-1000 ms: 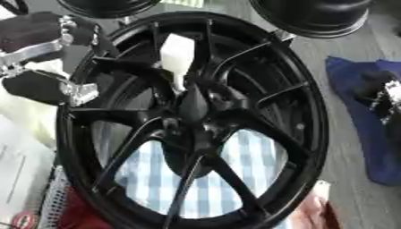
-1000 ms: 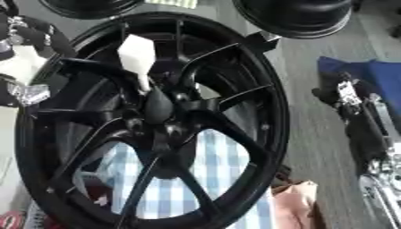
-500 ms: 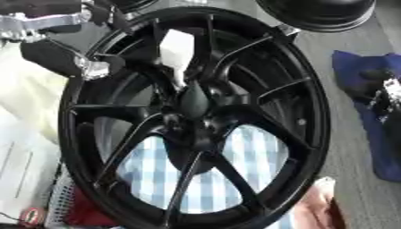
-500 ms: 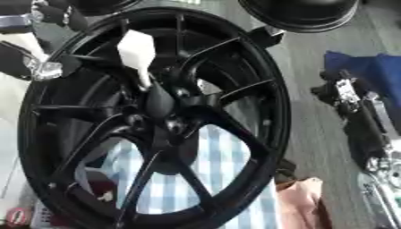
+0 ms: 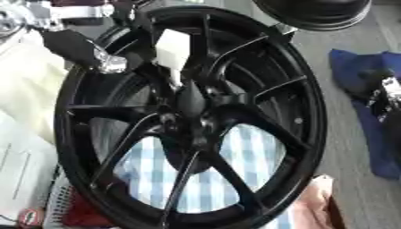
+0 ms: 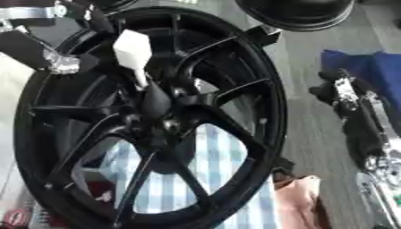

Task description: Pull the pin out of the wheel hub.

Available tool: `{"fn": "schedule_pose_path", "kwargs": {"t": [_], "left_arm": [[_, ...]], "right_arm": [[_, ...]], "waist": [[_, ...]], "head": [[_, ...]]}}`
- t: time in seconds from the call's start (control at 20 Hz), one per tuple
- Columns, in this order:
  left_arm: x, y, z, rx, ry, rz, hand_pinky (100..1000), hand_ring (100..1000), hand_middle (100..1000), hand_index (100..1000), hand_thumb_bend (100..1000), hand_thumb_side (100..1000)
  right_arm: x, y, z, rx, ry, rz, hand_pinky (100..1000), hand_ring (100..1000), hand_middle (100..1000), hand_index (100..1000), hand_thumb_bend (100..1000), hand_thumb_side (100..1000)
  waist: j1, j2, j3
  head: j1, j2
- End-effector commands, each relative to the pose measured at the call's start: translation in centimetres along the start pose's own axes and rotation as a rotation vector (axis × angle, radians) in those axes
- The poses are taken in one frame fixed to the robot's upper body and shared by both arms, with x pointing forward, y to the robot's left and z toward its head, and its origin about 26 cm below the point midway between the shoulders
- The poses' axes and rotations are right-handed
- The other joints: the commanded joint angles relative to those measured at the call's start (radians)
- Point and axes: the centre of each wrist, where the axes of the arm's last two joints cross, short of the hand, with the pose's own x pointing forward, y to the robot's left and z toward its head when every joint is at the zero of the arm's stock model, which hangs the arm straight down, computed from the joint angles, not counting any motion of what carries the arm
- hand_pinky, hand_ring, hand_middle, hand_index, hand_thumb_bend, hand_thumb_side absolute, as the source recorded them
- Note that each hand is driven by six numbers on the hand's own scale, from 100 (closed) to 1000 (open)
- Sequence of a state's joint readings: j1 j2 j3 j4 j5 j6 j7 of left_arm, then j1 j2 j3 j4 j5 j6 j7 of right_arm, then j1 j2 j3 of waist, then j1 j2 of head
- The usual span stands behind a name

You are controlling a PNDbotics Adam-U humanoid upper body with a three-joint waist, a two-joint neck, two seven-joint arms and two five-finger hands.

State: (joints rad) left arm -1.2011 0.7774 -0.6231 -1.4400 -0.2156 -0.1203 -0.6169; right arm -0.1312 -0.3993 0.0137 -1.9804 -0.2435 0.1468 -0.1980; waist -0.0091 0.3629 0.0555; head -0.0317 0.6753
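Observation:
A large black spoked wheel (image 5: 313,116) stands tilted and fills both views. A white pin (image 5: 172,49) with a blocky head sticks up from a hole beside the dark cone at the hub centre (image 5: 192,103), its thin stem running down into it. My left hand (image 5: 72,44) comes in from the upper left and is open, its silver-tipped thumb (image 5: 109,65) just left of the pin and its fingers (image 6: 92,17) above the pin's head, with no contact visible. My right hand (image 6: 344,91) lies on the blue cloth to the right of the wheel, away from it.
A blue-and-white checked cloth (image 5: 235,179) shows through the spokes. A blue cloth (image 5: 352,67) lies at the right, a pink cloth (image 6: 301,201) at the lower right, and pale sheets (image 5: 23,94) at the left. Another black wheel (image 5: 313,11) stands behind.
My left hand has moved right, from the wheel's left rim to close beside the pin. The view has shifted slightly. The pin and my right hand have stayed put.

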Motion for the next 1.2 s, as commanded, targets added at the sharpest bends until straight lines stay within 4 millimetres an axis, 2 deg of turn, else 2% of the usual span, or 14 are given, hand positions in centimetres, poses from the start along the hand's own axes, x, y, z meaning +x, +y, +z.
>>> {"fn": "schedule_pose_path", "kwargs": {"t": [0.05,0.2,0.25,0.45,0.85,1.2], "left_arm": [[0.0,2.4,0.8,0.008,0.014,-0.012,833,845,849,921,346,589],[-0.1,3.2,1.1,-0.016,0.018,-0.016,833,845,849,921,346,589],[-0.1,3.7,1.2,-0.018,0.016,-0.019,843,857,859,929,396,562],[0.2,4.8,1.1,-0.052,-0.011,-0.016,840,855,857,929,384,576],[0.6,4.8,0.3,-0.131,-0.092,0.069,833,847,851,922,359,639],[0.5,4.6,-0.3,-0.142,-0.088,0.102,830,846,851,917,359,639]], "right_arm": [[0.3,-0.1,-0.1,0.007,-0.005,0.004,863,729,525,735,100,728],[0.2,-0.1,-0.1,0.006,-0.003,0.005,863,729,525,735,100,728],[0.3,0.0,-0.2,0.006,-0.003,0.003,863,726,523,734,100,732],[0.2,0.0,-0.2,0.003,-0.002,-0.002,863,724,521,733,100,739],[0.2,0.2,-0.5,-0.015,0.009,-0.019,862,722,519,731,100,762],[0.2,0.4,-0.6,-0.020,0.007,-0.028,861,719,516,728,100,772]], "waist": [[0.004,-0.024,-0.001],[0.005,-0.024,0.000],[0.008,-0.022,-0.001],[0.011,-0.018,-0.003],[0.018,-0.006,-0.015],[0.022,0.003,-0.024]], "head": [[0.002,-0.005],[0.001,-0.004],[0.003,-0.004],[0.008,-0.005],[0.018,-0.011],[0.025,-0.015]]}}
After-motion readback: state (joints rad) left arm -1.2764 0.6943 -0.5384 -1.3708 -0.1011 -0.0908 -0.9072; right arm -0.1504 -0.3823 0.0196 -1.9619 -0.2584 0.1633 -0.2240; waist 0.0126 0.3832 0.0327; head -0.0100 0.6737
